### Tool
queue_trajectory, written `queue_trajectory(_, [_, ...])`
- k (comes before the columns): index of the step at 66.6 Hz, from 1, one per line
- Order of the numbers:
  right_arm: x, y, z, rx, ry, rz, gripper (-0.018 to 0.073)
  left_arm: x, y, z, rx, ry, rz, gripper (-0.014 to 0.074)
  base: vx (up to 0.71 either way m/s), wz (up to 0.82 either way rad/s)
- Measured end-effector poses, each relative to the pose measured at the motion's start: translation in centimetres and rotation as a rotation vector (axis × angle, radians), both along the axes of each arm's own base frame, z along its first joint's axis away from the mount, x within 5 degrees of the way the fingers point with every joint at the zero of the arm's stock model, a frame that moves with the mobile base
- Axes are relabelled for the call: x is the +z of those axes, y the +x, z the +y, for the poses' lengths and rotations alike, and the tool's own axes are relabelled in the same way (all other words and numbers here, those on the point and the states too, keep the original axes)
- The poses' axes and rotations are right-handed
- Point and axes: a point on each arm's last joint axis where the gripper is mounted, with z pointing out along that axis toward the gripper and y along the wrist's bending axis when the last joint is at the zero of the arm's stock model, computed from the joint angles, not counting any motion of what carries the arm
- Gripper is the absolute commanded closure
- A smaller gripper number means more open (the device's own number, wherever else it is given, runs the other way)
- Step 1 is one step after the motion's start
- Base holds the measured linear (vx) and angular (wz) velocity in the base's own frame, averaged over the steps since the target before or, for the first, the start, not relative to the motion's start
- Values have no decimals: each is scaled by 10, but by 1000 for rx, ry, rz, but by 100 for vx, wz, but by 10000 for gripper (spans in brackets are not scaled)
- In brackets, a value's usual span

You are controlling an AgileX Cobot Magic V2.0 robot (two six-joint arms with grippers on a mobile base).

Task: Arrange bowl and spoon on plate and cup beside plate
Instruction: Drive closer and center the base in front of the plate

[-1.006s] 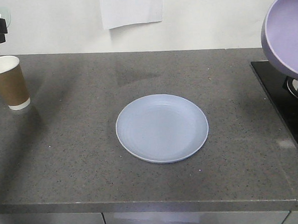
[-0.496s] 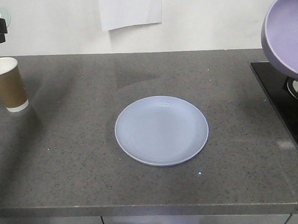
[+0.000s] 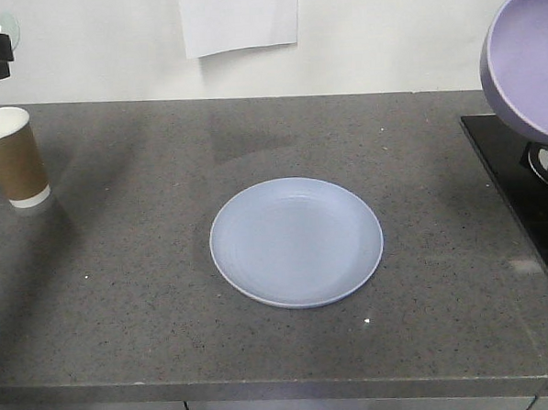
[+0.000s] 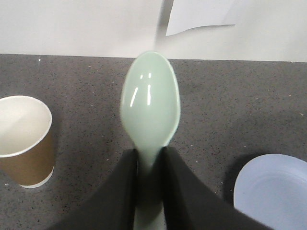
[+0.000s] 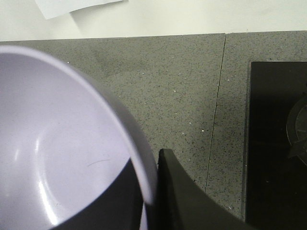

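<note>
Our left gripper (image 4: 148, 155) clenches the mint spoon (image 4: 149, 98) above the paper cup (image 3: 14, 163) (counter (image 3: 122, 296) left edge). Our right gripper (image 5: 146, 182) pinches the lavender bowl (image 5: 57, 143), aloft at the right edge. The blue plate (image 3: 296, 241) sits mid-counter.

One plate (image 3: 296, 241), one cup (image 3: 16, 156), one bowl (image 3: 528, 58), one spoon (image 4: 150, 100)

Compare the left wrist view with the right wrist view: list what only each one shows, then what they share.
Only the left wrist view: the spoon pinched by its handle in the left tool, the cup and an edge of the plate. Only the right wrist view: the bowl gripped at its rim by the right tool, and a black cooktop. Both: the grey counter, the white wall and a paper sheet on it.
</note>
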Motion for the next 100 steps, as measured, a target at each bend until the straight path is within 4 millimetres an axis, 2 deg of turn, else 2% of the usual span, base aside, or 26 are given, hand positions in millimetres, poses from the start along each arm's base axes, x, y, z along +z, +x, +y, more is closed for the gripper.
queue_trajectory(100, [0,0,0,0,0,0,565,0,0,0,0,0,0,603,2,-1])
